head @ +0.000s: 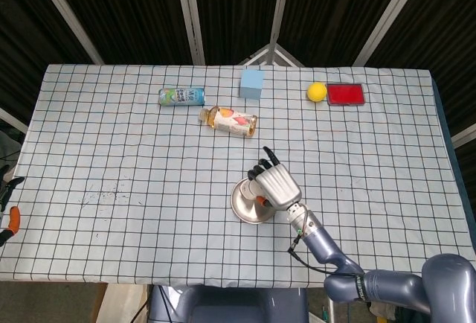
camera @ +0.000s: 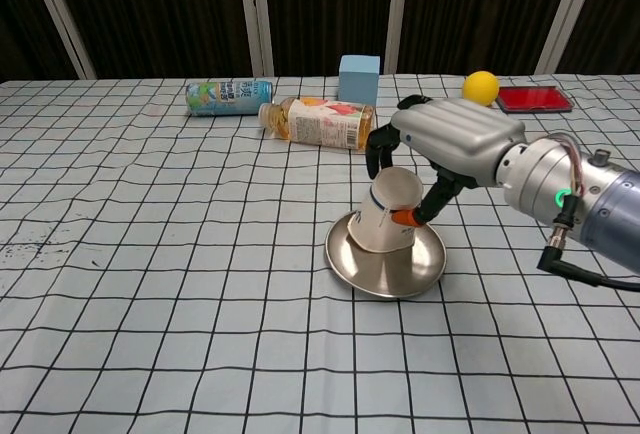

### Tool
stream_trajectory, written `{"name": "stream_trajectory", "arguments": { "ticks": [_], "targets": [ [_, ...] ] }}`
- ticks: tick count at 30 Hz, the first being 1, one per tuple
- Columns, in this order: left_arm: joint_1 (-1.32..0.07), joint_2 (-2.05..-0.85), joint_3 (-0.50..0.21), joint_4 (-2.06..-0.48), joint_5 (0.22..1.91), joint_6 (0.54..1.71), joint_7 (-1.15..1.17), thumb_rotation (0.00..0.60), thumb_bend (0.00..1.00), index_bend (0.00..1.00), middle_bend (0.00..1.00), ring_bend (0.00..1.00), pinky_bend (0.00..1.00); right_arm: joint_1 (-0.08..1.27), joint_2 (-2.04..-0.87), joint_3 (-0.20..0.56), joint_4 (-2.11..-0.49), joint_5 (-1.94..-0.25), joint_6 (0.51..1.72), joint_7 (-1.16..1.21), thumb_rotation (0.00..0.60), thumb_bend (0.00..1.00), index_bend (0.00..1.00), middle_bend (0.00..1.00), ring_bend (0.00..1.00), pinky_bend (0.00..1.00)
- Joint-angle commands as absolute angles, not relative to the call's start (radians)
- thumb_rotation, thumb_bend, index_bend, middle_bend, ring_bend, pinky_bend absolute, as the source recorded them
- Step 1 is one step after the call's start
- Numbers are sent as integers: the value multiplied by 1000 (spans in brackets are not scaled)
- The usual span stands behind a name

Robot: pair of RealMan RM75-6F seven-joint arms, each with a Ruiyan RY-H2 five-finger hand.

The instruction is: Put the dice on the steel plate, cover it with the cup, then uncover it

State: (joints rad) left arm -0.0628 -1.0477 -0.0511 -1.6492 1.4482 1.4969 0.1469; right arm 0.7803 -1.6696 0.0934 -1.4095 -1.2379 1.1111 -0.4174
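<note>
My right hand [camera: 455,139] grips a white paper cup [camera: 390,216] from above, fingers on its far side and the orange-tipped thumb on its near side. The cup is mouth down and tilted, its rim over the back half of the round steel plate [camera: 395,276]. In the head view the right hand [head: 277,185] covers the cup and the right part of the steel plate [head: 241,205]. No dice shows in either view; I cannot tell whether it lies under the cup. My left hand is at the left edge of the head view.
Along the far side lie a green can [camera: 228,96], a tea bottle [camera: 320,122] on its side, a blue box [camera: 358,78], a yellow ball [camera: 481,87] and a red flat tray [camera: 535,99]. The bottle lies closest, just behind the hand.
</note>
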Motion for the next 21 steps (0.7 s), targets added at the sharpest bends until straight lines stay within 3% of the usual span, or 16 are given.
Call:
{"name": "stream_trajectory", "arguments": {
  "ticks": [1,12,21],
  "targets": [
    [-62,-1048,-51,-1650,1450,1498,148,600,838,176,0,0,0,775,-1655,87,-1416,-1248,1107,-425,600,460,676,553,275,0],
    [-63,-1049,-48,-1652,1451,1496,156,600,837,179,0,0,0,792,-1521,52,-1609,-1196,975,-501,600,462,695,570,277,0],
    [-61,-1047,-50,-1653,1451,1501,148,600,837,185,0,0,0,843,-1452,47,-1744,-978,886,-679,600,466,698,574,278,0]
  ]
}}
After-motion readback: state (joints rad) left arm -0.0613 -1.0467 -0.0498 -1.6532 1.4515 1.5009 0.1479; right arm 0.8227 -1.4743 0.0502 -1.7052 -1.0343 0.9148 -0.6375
